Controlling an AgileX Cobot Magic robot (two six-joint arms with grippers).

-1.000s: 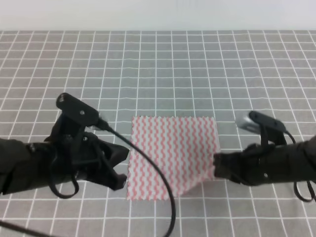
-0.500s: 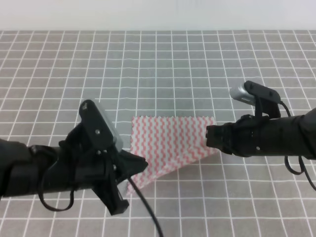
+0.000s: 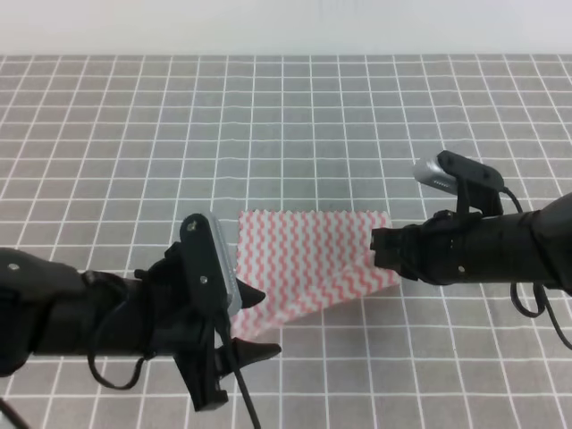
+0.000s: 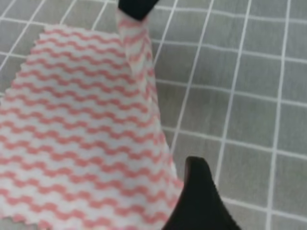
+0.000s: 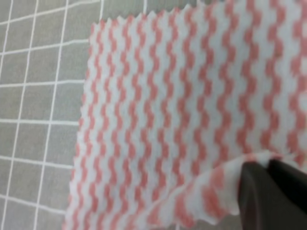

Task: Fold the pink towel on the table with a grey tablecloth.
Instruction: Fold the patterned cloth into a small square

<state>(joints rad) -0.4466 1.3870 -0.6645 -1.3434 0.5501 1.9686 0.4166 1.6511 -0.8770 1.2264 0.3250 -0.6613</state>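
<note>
The pink towel [image 3: 308, 259] is lying near the middle of the desk with a grey tablecloth [image 3: 286, 125], its far edge resting flat on the grid while its near side is being lifted off the cloth. The left end effector [image 3: 246, 308] is sitting at the towel's near-left corner; in the left wrist view [image 4: 139, 7] its fingers are wide apart, with a raised fold of the striped fabric running up to the dark fingertip at the top of that view. The right end effector [image 3: 380, 250] is sitting at the towel's right edge, and in the right wrist view [image 5: 268, 179] its dark fingers are pinching the near-right corner, with the cloth curling up around them. Between the two arms the near edge of the towel is slanting, higher on the right.
</note>
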